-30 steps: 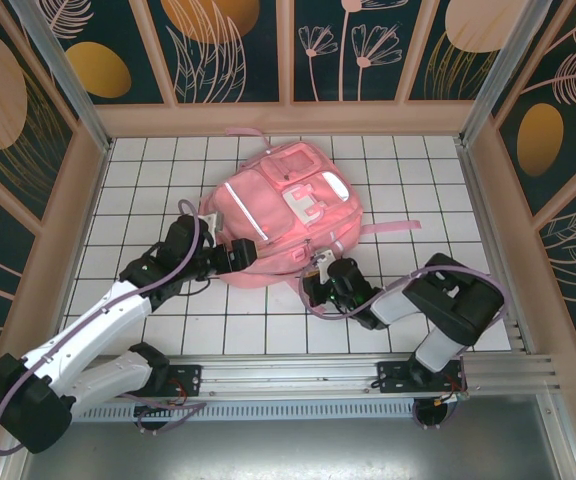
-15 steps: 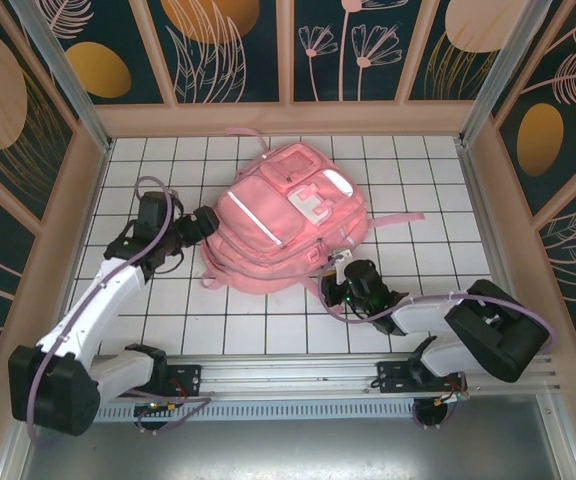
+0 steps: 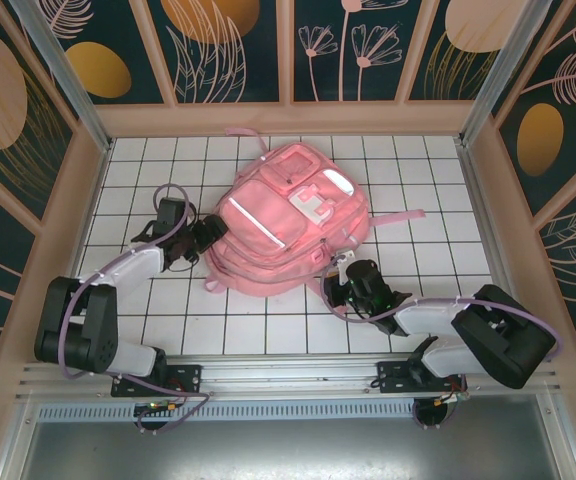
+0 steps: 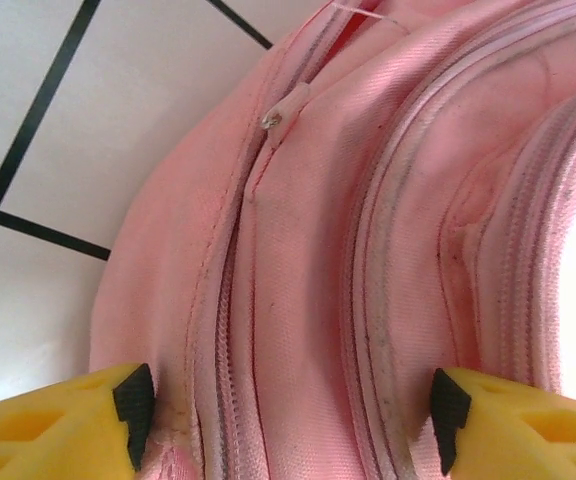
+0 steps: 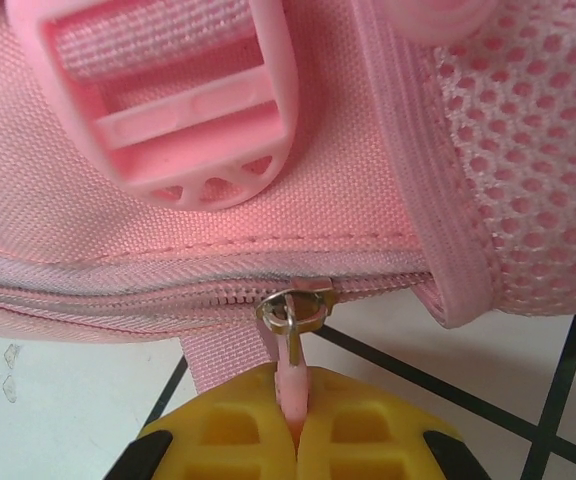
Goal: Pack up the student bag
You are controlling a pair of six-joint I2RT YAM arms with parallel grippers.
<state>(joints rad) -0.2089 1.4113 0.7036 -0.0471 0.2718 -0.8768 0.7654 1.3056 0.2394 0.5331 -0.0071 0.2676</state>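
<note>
The student bag (image 3: 286, 215) lies flat on the tiled tabletop (image 3: 258, 330), a little toward the far edge and midway between the sides. At its near edge the zipper pull (image 5: 293, 345) is pinched between the closed fingers of the right gripper (image 5: 296, 415). The left gripper (image 4: 288, 410) stands with jaws apart, straddling the bag's left-side seam, its pads just beside the fabric. Working the zip likely goes best if the left arm pins the bag while the right draws the pull along the zip line — low and steady, not upward.

White gridded tabletop (image 3: 138, 170), floral wall panels (image 3: 228, 50)
</note>
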